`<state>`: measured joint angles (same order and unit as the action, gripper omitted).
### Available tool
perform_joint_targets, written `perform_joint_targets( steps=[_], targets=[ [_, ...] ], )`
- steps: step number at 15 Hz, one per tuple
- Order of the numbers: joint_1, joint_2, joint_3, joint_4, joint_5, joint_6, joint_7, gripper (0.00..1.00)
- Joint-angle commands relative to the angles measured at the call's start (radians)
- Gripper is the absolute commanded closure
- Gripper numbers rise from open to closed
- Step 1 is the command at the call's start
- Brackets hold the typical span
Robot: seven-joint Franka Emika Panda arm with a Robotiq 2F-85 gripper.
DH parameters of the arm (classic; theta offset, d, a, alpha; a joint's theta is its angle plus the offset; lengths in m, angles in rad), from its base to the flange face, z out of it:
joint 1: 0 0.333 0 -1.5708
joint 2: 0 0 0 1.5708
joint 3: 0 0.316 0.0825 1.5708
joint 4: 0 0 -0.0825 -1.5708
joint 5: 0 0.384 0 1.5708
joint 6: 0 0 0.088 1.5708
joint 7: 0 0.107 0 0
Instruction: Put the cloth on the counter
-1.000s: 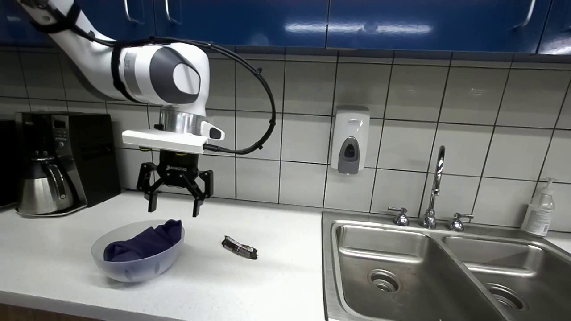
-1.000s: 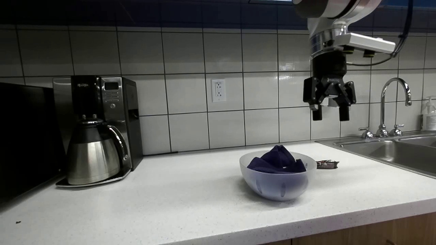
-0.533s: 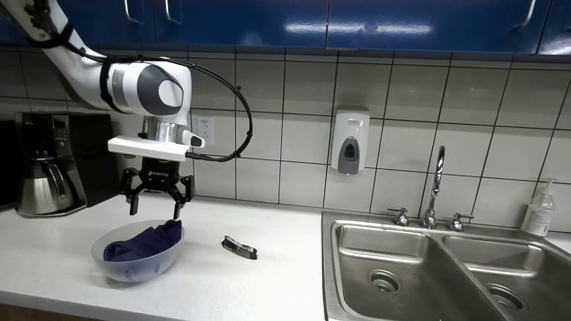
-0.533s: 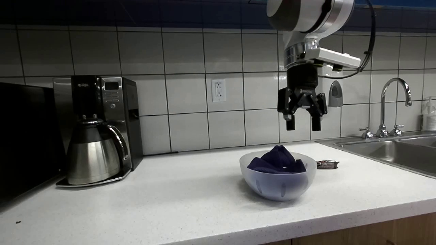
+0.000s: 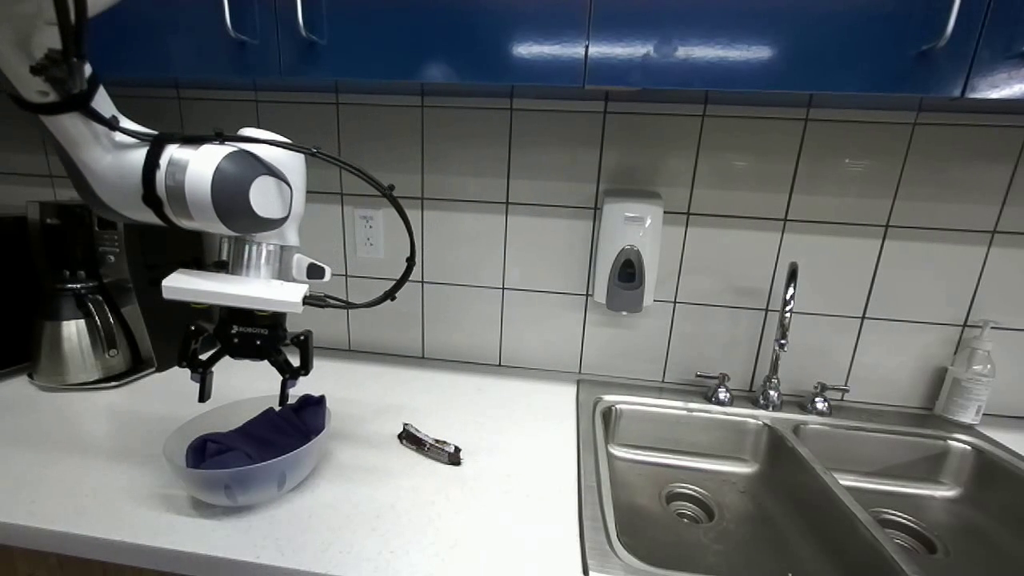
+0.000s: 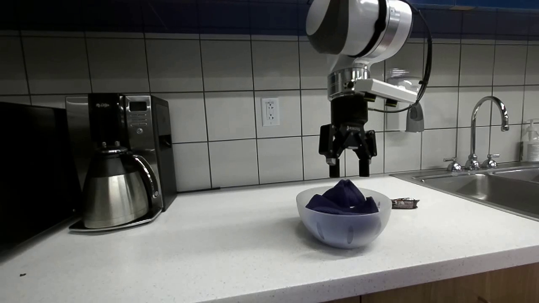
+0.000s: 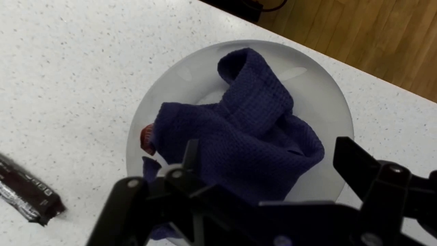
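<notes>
A dark blue cloth (image 5: 260,438) lies crumpled in a frosted bowl (image 5: 240,486) on the white counter (image 5: 496,520). The cloth (image 6: 343,197) and bowl (image 6: 345,233) also show in an exterior view. One fold of the cloth rises above the bowl's rim. My gripper (image 5: 245,393) is open and empty above the bowl, apart from the cloth. It also shows above the bowl in an exterior view (image 6: 349,170). In the wrist view, my gripper (image 7: 267,148) has its fingers wide apart over the cloth (image 7: 235,147) and hides its lower part.
A dark wrapped bar (image 5: 430,445) lies on the counter beside the bowl. A small red-brown thing (image 7: 147,139) peeks out from under the cloth inside the bowl. A metal sink (image 5: 588,488) and a coffee maker (image 6: 141,118) stand on either side. The counter's edge (image 6: 379,280) is near the bowl.
My gripper has moved left and down in both exterior views, from above and beside the bowl to low over it. It stays open. The cloth and bowl have not moved.
</notes>
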<state>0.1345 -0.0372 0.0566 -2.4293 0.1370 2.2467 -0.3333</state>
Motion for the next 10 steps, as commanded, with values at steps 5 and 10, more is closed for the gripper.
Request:
perform_joint_targets(
  steps=[5, 10],
  targets=[
    [0.004, 0.061, 0.049, -0.039, 0.148, 0.189, -0.205, 0.00],
    [-0.002, 0.129, 0.083, -0.037, 0.180, 0.296, -0.310, 0.00]
  ],
)
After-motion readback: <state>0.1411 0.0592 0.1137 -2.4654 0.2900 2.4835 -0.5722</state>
